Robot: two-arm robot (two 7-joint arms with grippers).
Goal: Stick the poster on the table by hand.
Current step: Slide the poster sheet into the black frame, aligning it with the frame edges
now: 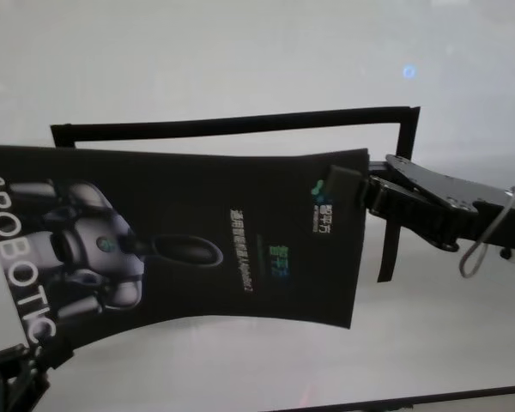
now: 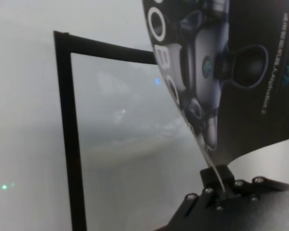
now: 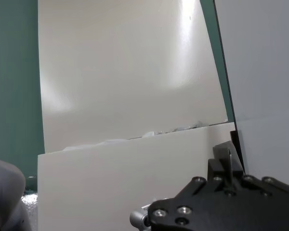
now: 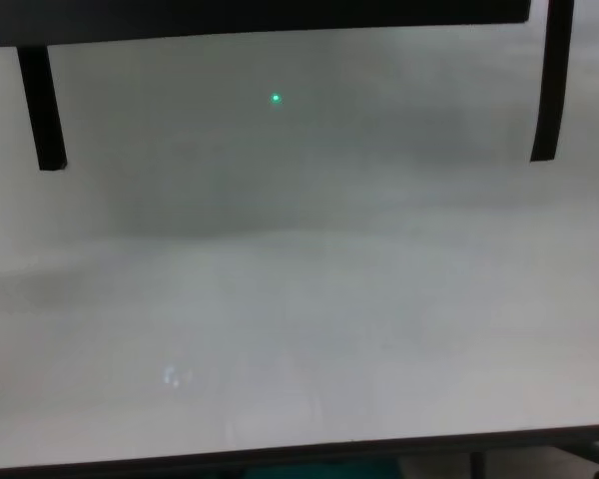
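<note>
The poster (image 1: 197, 240) hangs between the right pincer (image 1: 348, 190) and left pincer (image 2: 216, 185), both clamping its edges.

Black tape strips (image 1: 240, 125) lie flat on the counter (image 1: 240, 51) in an open-sided frame: a long strip along the far side, with a shorter strip (image 1: 396, 193) running toward the near edge at its right end (another short piece (image 4: 42, 108) shows at the left). A small green light dot (image 4: 276, 98) glints between them.
</note>
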